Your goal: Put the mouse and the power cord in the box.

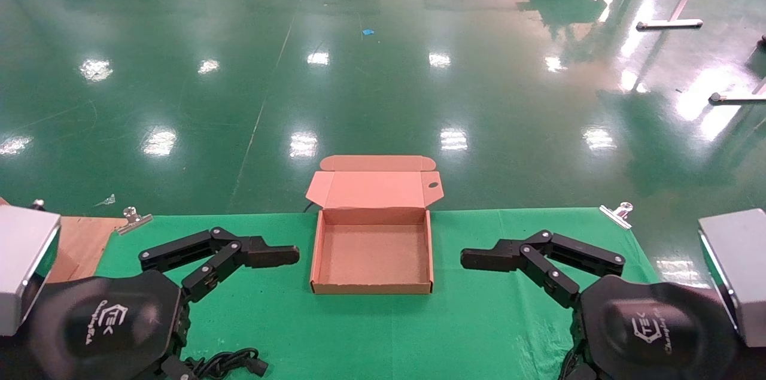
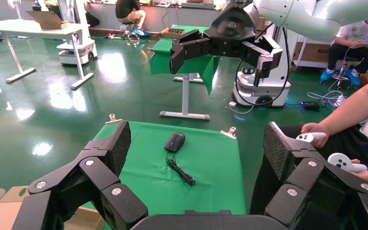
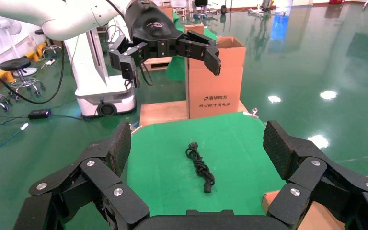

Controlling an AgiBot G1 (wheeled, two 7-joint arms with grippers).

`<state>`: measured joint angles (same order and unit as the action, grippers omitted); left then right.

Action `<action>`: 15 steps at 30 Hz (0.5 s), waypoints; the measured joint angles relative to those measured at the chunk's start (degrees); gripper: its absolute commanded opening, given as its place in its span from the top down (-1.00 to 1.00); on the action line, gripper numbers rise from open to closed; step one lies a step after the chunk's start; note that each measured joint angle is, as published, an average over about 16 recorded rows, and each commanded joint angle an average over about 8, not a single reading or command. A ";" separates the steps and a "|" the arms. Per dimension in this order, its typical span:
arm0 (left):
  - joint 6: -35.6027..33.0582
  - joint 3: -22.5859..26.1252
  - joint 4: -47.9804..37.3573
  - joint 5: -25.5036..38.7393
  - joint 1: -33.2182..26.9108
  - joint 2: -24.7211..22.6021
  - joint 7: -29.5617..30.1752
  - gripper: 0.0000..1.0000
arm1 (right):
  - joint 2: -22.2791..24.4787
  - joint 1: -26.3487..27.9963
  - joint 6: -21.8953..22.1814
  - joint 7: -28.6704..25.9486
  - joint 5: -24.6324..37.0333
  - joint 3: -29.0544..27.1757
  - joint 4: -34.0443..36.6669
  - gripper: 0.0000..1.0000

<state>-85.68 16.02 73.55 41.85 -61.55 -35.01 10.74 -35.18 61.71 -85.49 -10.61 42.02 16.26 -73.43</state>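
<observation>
Both sets of jaws hang wide and empty: the left gripper (image 1: 281,255) and right gripper (image 1: 479,259) hover either side of the open box (image 1: 372,251), fingers pointing in at it. The power cord (image 3: 201,166) lies on the green cloth (image 1: 479,320) near the left arm, the mouse (image 2: 175,142) near the right. My worry: loose cord loops could slip a pinch or drape over the box wall, and that glossy mouse could squirt free.

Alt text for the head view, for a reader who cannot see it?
An open, empty cardboard box sits mid-table on a green cloth, lid flap folded back. The left gripper and right gripper flank it, both open and empty. A black power cord lies at the near edge.
</observation>
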 measured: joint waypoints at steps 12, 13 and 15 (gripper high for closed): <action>0.03 0.04 -0.06 0.02 -0.04 -0.03 -0.04 -1.00 | 0.01 -0.01 -0.01 -0.01 -0.01 -0.01 -0.01 -1.00; 0.03 0.04 -0.06 0.02 -0.04 -0.03 -0.04 -1.00 | 0.01 -0.01 -0.01 -0.01 -0.01 -0.01 -0.01 -1.00; 0.02 0.05 -0.06 0.02 -0.03 -0.04 -0.05 -1.00 | 0.01 -0.01 -0.01 -0.01 -0.01 -0.01 -0.01 -1.00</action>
<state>-85.65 16.07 73.49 41.87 -61.59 -35.06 10.70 -35.17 61.70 -85.50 -10.62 42.01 16.24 -73.44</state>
